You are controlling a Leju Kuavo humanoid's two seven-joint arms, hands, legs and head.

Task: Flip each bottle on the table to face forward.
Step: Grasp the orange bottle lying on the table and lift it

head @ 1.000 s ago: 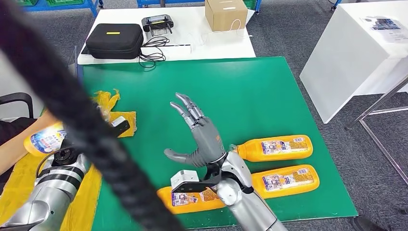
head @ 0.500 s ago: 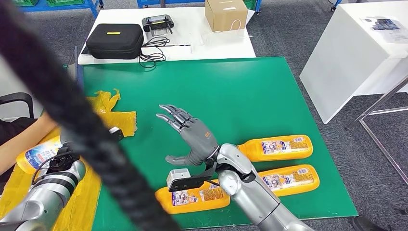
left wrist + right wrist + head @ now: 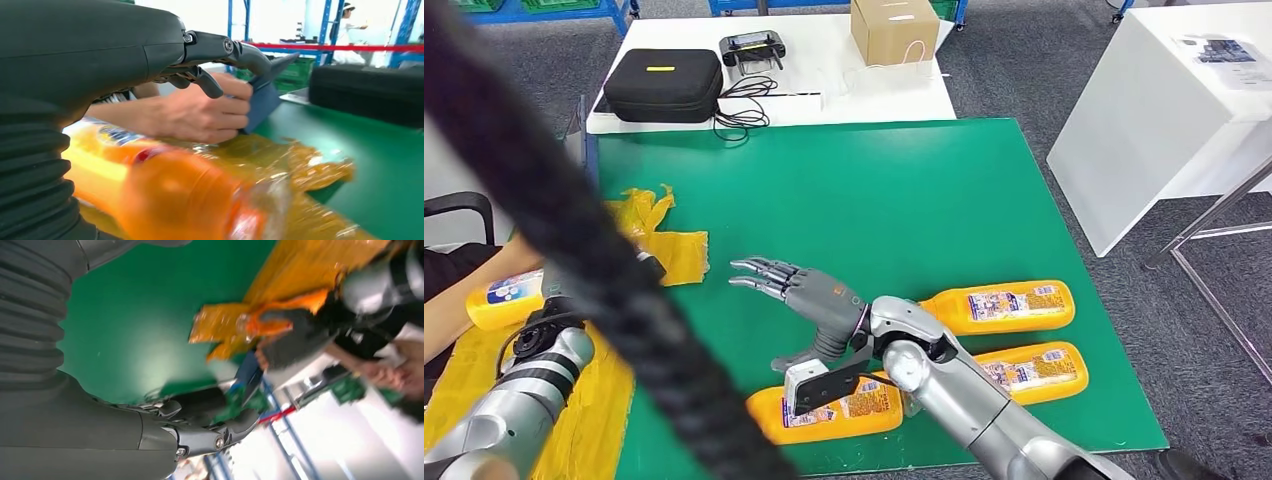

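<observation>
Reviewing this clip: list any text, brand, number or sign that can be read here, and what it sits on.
No text can be read.
Orange bottle labels on the green mat: print too small.
Blue-and-white label on the orange bottle at the left: blurred.
Paper on the white side table: too small.
Yellow patch on the black case: no lettering legible.

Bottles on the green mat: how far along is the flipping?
Looks done: three label-up bottles lie on the green mat: far bottle, middle bottle, near bottle. In hand: the right robot hand hovers open, holding nothing. Left: a fourth bottle by the yellow plastic, beside the left robot hand and a person's hand; whether it is gripped is unclear.
</observation>
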